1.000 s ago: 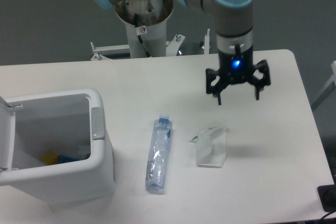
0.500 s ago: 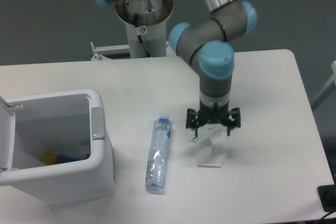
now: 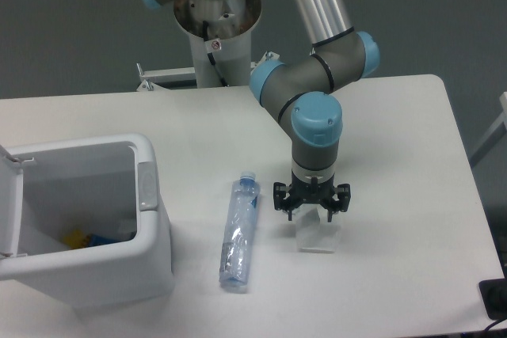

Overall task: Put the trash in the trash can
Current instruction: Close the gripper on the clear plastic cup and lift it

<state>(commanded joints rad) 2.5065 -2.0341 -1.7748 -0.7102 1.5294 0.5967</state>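
Observation:
A clear plastic bottle (image 3: 238, 232) with a blue cap lies flat on the white table, cap toward the back. To its right lies a translucent whitish wrapper (image 3: 318, 235). My gripper (image 3: 311, 210) stands right over the wrapper's upper part, pointing straight down, its fingers open and straddling it. The white trash can (image 3: 150, 195) sits at the left front with its lid swung open to the left; coloured scraps show at its bottom.
The arm's pedestal (image 3: 215, 25) rises behind the table's far edge. The table's right edge (image 3: 467, 187) runs well off to the gripper's right, and a dark object (image 3: 495, 298) sits at the lower right corner.
The gripper came from high at the back right, forward and down onto the wrapper, and has sunk slightly lower and left over it. Bottle and can have not moved.

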